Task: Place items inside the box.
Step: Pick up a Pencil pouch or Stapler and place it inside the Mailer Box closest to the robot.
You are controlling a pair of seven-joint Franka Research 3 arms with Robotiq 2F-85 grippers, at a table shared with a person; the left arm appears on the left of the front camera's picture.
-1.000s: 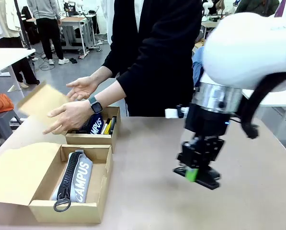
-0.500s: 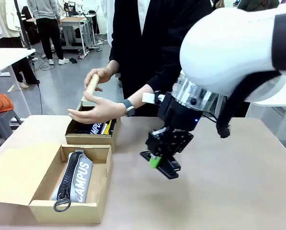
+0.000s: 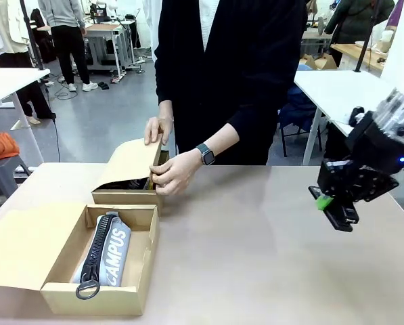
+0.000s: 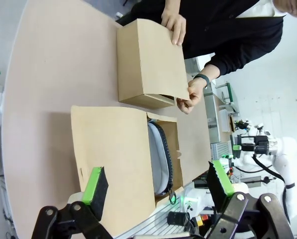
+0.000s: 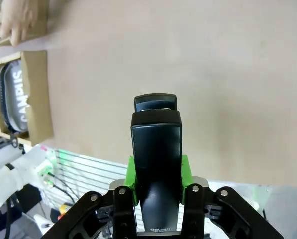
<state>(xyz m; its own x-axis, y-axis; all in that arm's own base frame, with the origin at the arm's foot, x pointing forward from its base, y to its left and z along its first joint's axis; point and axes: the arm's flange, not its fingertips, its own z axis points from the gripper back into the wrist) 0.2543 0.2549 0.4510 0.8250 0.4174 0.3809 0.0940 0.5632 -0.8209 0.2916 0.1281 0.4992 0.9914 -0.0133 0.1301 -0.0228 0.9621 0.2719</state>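
Clamping a black stapler [image 5: 155, 144] in its jaws, the right gripper [image 3: 331, 205] hangs above the tan table [image 3: 256, 271] at its right side. The left gripper [image 4: 157, 183] gapes empty over the open cardboard box [image 3: 97, 298] that contains the grey "CAMPUS" zip pouch [image 3: 110, 254]. A person's hand [image 3: 174, 172] holds the brown lid [image 3: 130, 162] of a second cardboard box [image 3: 127, 198] half down.

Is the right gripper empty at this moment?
No, the right gripper is clamped on a black stapler above the bare table.

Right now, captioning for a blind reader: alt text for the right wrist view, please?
The right gripper clamps a black stapler between its green pads above a tan table. At upper left, an open cardboard box holds a grey CAMPUS pouch, near a person's hand.
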